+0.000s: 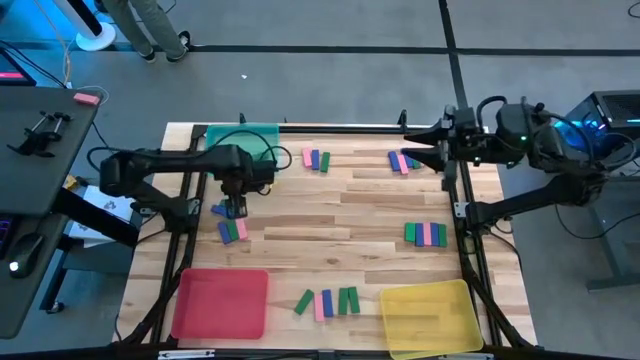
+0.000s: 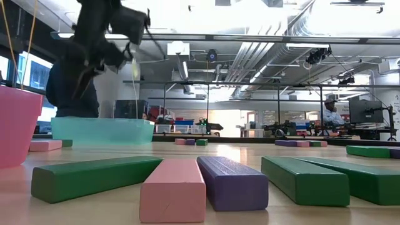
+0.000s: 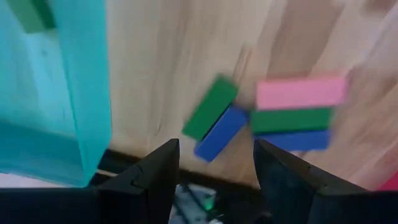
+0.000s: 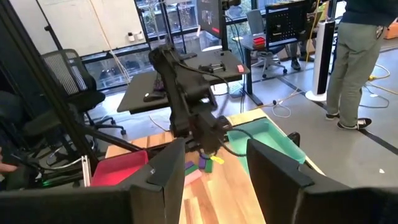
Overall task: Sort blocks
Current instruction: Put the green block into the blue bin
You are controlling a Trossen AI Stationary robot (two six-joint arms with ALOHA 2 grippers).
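Sorting blocks on a wooden table point(image 1: 330, 215): left gripper point(image 1: 236, 207) above a small cluster at the left side, fingers apart and empty.

Left gripper: hovers over a green block point(image 3: 210, 107) and a blue block point(image 3: 222, 131) lying side by side at an angle; just beside them a stacked-looking row of pink point(image 3: 300, 92), green and blue bars. Teal tray point(image 1: 241, 141): at the far left corner, near the gripper, one green block inside. Right gripper point(image 1: 412, 143): waits above the far right edge, jaws spread, holding nothing. Other block groups: one at far centre point(image 1: 316, 159), one under the right gripper point(image 1: 402, 161), one at the right side point(image 1: 426, 234), one at the near edge point(image 1: 328, 301) between the red tray point(image 1: 220, 303) and the yellow tray point(image 1: 430, 317). Person point(image 4: 354, 59): standing beyond the table.
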